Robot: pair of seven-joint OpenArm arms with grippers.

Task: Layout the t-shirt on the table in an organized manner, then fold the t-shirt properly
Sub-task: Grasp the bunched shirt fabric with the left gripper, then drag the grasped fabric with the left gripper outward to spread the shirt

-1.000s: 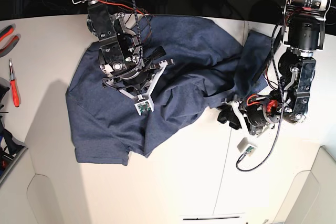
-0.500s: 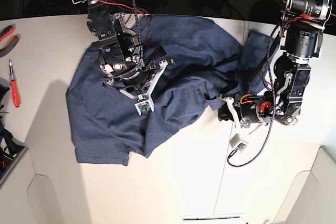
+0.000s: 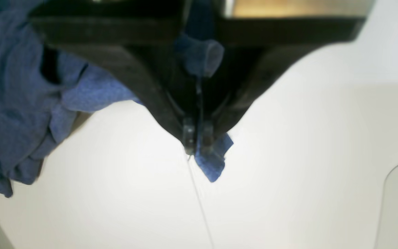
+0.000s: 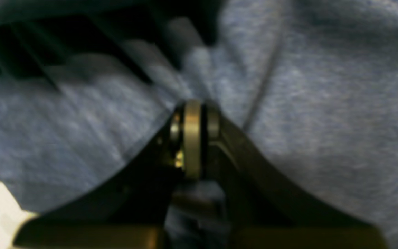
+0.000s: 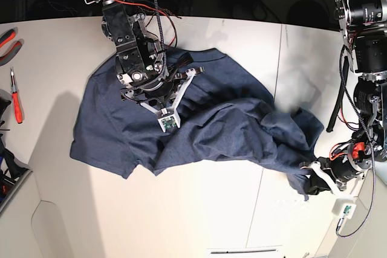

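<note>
The navy-blue t-shirt (image 5: pixel 211 131) lies rumpled across the white table (image 5: pixel 211 222), stretched from the back left toward the front right. My left gripper (image 5: pixel 309 180) is at the shirt's right-hand end, raised well above the table. In the left wrist view the left gripper (image 3: pixel 197 147) is shut on a corner of the t-shirt (image 3: pixel 214 162), with more of the fabric bunched to the left. My right gripper (image 5: pixel 158 96) presses into the shirt's upper left part. In the right wrist view the right gripper (image 4: pixel 192 138) is shut, with t-shirt (image 4: pixel 323 103) fabric gathered around and between its jaws.
A red-handled screwdriver (image 5: pixel 16 98) and red pliers (image 5: pixel 6 40) lie at the table's left edge. A thin dark seam (image 5: pixel 257 209) runs across the tabletop, also visible as the seam (image 3: pixel 200 204) under the left gripper. Cables hang from both arms.
The left gripper shut on the shirt's edge and dragged it toward the front right. The shirt slid away from the table's back edge and stretched out. The right gripper stayed on the shirt.
</note>
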